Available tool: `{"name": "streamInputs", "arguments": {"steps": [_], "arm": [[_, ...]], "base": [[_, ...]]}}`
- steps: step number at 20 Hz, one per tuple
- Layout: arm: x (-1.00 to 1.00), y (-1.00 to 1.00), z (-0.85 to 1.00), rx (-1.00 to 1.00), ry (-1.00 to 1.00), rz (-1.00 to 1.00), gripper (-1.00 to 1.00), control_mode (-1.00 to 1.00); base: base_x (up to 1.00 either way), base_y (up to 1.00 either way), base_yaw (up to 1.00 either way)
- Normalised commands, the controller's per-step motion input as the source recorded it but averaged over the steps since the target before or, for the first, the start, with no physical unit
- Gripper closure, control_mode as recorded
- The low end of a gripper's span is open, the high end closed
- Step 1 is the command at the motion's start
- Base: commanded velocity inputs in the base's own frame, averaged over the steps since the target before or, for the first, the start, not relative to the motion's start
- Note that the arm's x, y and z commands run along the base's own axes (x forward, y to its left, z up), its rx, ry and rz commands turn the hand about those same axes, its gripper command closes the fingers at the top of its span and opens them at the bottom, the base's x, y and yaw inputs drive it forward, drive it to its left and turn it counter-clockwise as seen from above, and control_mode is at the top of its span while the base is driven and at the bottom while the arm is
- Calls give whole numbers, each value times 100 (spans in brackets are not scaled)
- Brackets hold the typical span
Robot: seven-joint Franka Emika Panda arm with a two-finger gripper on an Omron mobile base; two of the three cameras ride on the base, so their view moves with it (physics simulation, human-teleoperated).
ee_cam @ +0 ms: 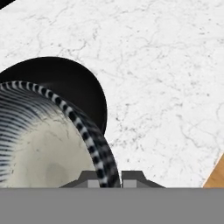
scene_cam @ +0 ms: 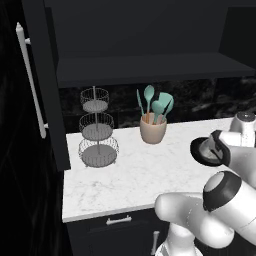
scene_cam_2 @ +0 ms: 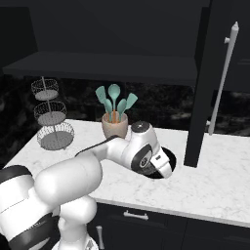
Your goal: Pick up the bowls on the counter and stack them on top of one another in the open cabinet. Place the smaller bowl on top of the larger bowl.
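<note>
A bowl point(ee_cam: 48, 148) with a dark striped rim and a pale speckled inside sits close under the hand camera. My gripper point(ee_cam: 111, 179) is shut on its rim, one fingertip inside and one outside. A dark round patch point(ee_cam: 65, 83) lies on the white marble counter point(ee_cam: 166, 65) just beyond it; I cannot tell whether it is shadow or a second bowl. From the base, the bowl point(scene_cam: 201, 150) shows as a small pale shape at my hand, right of the middle of the counter point(scene_cam: 140, 175). The open cabinet's dark shelf point(scene_cam: 150, 70) hangs above, its door point(scene_cam: 40, 75) swung out at left.
A tan cup of teal utensils point(scene_cam: 152, 129) stands at the back of the counter. A three-tier wire basket stand point(scene_cam: 96, 131) is left of it. A second black door with a white bar handle point(scene_cam_2: 222, 78) hangs over the counter to the right of my arm. A brown wooden corner point(ee_cam: 216, 175) shows past the counter edge.
</note>
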Motion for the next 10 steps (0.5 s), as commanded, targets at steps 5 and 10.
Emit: {"name": "streamInputs", "arguments": {"steps": [5, 10], "arm": [[0, -11, 28, 2, 0, -3, 100, -100], [50, 0, 7, 1, 0, -2, 100, -100]], "base": [[0, 0, 0], [0, 0, 0]]}}
